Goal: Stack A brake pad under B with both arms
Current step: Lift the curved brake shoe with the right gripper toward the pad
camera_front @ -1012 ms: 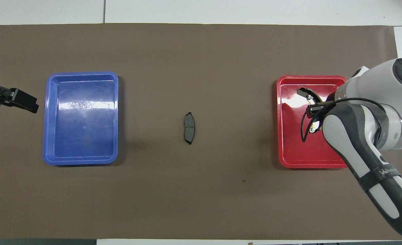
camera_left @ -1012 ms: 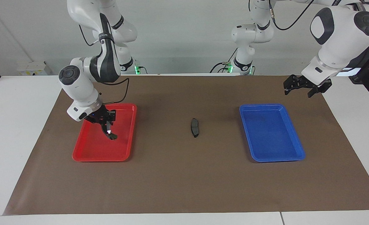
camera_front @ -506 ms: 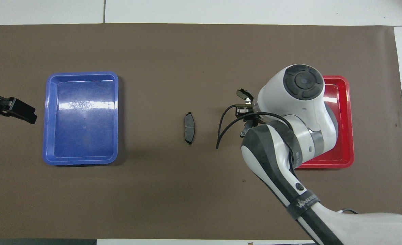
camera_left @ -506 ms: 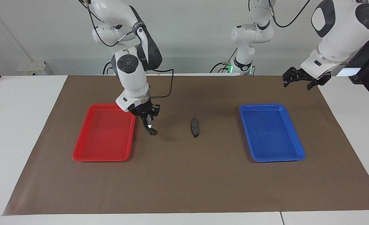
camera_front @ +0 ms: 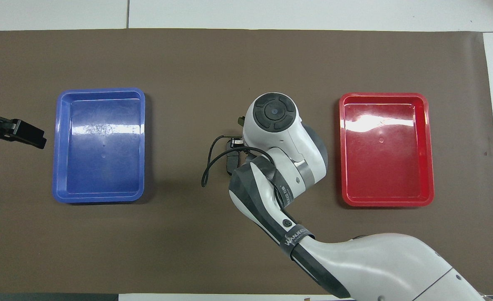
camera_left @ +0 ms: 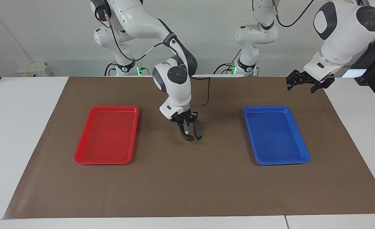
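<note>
— Facing view first: what is the right tool [camera_left: 185,123] doing?
— It hangs over the middle of the brown mat [camera_left: 187,187], clamped on B [camera_left: 186,134], the black crescent shoe. The shoe hangs down from the fingertips, with a small white spot showing on it.
— And the A brake pad [camera_left: 198,129]?
— It lies flat on the mat, just beside the hanging shoe, toward the left arm's end of the bench [camera_left: 19,127]. I cannot tell whether the shoe's lower tip touches the mat or the pad.
— Does the overhead view help?
— Little. The right arm's wrist covers the spot; only a sliver of the pad [camera_front: 231,159] shows beside it, under the loop of black cable.
— What lies farther out?
— The red tray [camera_left: 106,135] sits toward the right arm's end, the blue tray [camera_left: 276,135] toward the left arm's end, both flat on the mat and well apart from the pad.
— The left tool [camera_left: 305,83]?
— It waits in the air with its fingers spread and nothing between them, over the middle of the mat's edge at the left arm's end; from overhead [camera_front: 14,131] it shows just outside the blue tray's long wall.
</note>
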